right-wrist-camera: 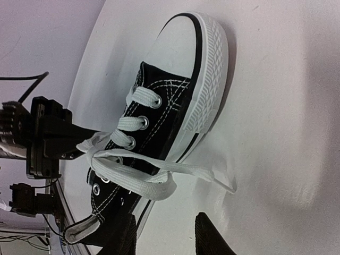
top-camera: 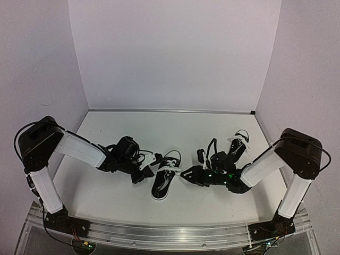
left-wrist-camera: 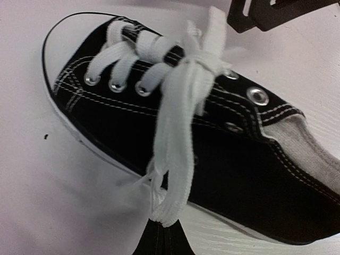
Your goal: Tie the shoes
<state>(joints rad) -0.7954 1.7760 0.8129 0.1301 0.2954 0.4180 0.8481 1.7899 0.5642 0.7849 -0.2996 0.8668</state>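
One black sneaker (top-camera: 164,175) with a white sole lies between the arms; it fills the left wrist view (left-wrist-camera: 212,143) and shows in the right wrist view (right-wrist-camera: 159,122). Its white laces are knotted over the tongue (left-wrist-camera: 194,61). My left gripper (top-camera: 146,169) is just left of it, shut (left-wrist-camera: 161,226) on a loop of lace (left-wrist-camera: 175,154) that runs taut up to the knot. My right gripper (top-camera: 186,174) is just right of the shoe, open and empty (right-wrist-camera: 167,234); the other loop (right-wrist-camera: 141,183) and a loose lace end (right-wrist-camera: 212,178) lie in front of it. The second sneaker (top-camera: 238,142) lies behind the right arm.
White walls close in the table (top-camera: 106,202) at the back and sides. A metal rail (top-camera: 159,234) runs along the near edge. The left gripper's body shows in the right wrist view (right-wrist-camera: 48,138), close to the left of the shoe.
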